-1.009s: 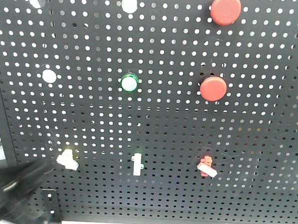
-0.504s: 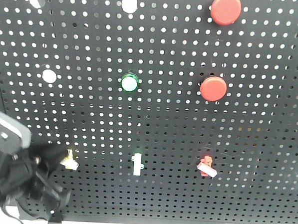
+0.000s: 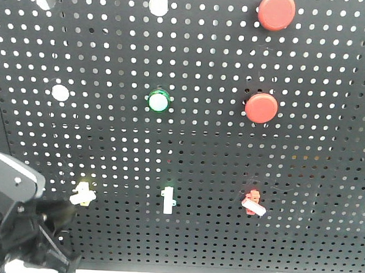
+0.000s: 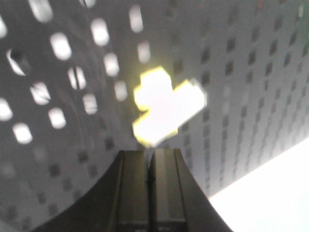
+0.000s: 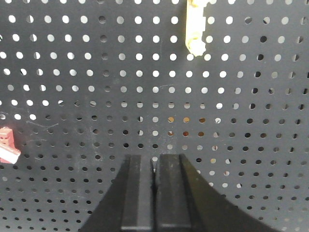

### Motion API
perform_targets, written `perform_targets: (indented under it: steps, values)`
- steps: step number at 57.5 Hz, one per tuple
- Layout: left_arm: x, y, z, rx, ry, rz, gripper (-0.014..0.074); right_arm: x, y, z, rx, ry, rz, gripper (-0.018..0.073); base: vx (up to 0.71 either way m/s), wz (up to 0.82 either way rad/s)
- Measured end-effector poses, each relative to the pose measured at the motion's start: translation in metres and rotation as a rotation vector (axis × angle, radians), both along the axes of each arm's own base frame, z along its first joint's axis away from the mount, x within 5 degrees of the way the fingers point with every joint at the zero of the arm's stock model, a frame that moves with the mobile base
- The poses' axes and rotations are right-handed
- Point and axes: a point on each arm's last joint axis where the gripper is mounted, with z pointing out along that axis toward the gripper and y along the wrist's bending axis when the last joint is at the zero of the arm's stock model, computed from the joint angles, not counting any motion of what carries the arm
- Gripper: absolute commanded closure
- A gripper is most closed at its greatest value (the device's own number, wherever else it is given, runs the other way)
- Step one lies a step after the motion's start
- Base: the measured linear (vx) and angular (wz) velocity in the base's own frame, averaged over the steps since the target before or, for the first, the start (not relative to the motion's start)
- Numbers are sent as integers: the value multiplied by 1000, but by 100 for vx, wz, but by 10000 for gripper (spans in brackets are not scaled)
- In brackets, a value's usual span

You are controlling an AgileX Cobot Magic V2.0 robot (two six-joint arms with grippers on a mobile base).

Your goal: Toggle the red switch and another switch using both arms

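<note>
The red switch [image 3: 253, 203] sits low on the right of the black pegboard [image 3: 206, 150], its white lever angled down to the right. It shows at the left edge of the right wrist view as the red switch [image 5: 7, 145]. The other switch [image 3: 83, 194], white with a faint yellow base, is low on the left. My left gripper [image 3: 63, 212] is just below and left of it, with a grey box module [image 3: 12, 178] behind. In the left wrist view the left gripper [image 4: 149, 153] is shut, close under the yellow-based switch [image 4: 164, 104]. My right gripper [image 5: 154, 158] is shut and empty, facing bare pegboard.
A straight white toggle [image 3: 167, 199] stands between the two switches. Two large round red buttons [image 3: 261, 107] [image 3: 276, 11] and a green-ringed button [image 3: 158, 101] sit higher up.
My left arm rose to the yellow-based switch, then dropped back down and left. That switch's lever now tilts up to the right instead of down. The red switch is unchanged.
</note>
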Motion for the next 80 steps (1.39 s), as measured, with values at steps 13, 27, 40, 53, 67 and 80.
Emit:
perform_targets:
  steps: [13,27,40,53,67,80]
  values:
    - [-12,5,16,-16,-43,4,594,0,0,0,2,0,0,566,0,0]
    - [-41,16,52,-73,-185,5,594,8,7,-5,41,38,48,566,0,0]
    - [-55,22,66,-97,-246,5,594,31,43,-13,20,59,265,566,0,0]
    - [-55,22,66,-94,-241,6,594,70,81,-9,7,71,396,566,0,0]
    - [-55,22,66,-94,-241,6,594,104,98,1,31,40,412,566,0,0]
    - [-52,21,63,-90,-227,7,594,122,107,-1,17,57,424,566,0,0]
